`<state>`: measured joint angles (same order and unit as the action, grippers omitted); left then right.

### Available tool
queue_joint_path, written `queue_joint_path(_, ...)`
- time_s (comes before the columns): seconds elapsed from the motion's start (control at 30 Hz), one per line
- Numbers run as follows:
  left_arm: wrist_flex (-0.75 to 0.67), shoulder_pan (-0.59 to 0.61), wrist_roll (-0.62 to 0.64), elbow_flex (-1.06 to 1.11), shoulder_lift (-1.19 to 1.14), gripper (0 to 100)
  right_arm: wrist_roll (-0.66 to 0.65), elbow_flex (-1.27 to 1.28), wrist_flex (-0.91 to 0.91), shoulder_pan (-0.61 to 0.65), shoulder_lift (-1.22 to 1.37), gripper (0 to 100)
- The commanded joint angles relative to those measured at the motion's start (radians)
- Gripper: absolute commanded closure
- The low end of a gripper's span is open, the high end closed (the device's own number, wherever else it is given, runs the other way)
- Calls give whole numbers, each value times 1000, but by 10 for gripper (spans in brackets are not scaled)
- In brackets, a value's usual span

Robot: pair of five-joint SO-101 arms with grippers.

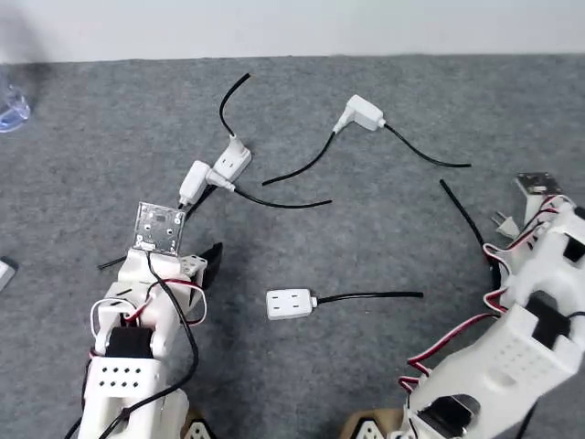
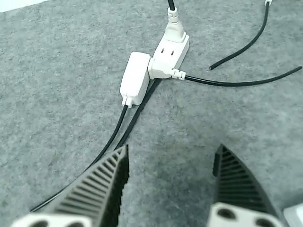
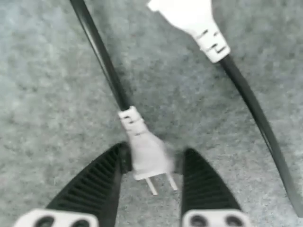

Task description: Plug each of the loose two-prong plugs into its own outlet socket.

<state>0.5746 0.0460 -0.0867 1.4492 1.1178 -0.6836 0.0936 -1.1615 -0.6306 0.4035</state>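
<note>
1. We are counting four white plastic outlet sockets point(image 1: 291, 303) on black cords across the grey felt table point(image 1: 91, 165). Two are touching at far left, one is lying far centre and one near centre.
2. We are seeing the right gripper point(image 3: 156, 150) closing on one loose white two-prong plug point(image 3: 147, 158) at the right.
3. We are seeing the left gripper point(image 2: 173, 149) spread wide, holding nothing, hovering near left of the touching pair.

A grey felt-like mat point(image 1: 384, 229) covers the table; a clear bluish plastic object point(image 1: 11, 108) sits at its far left edge, before a white wall point(image 1: 292, 27).
</note>
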Motion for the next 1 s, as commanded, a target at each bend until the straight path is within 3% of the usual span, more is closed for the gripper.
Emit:
queue_joint_path(0.0, -26, -11, -8, -7, 9, 731, -8, -20, -64, 41, -1, 988)
queue_joint_path(0.13, -26, -11, -8, -7, 9, 731, 57, -18, -130, 96, -39, 990)
queue_joint_path(0.5, -26, -11, -8, -7, 9, 731, 600, -17, -297, 225, -239, 990)
queue_joint_path(0.7, -23, -11, -8, -7, 12, 731, 925, -12, -404, 366, -331, 990)
queue_joint_path(0.97, -23, -11, -8, -7, 14, 731, 991, -11, -394, 530, -335, 990)
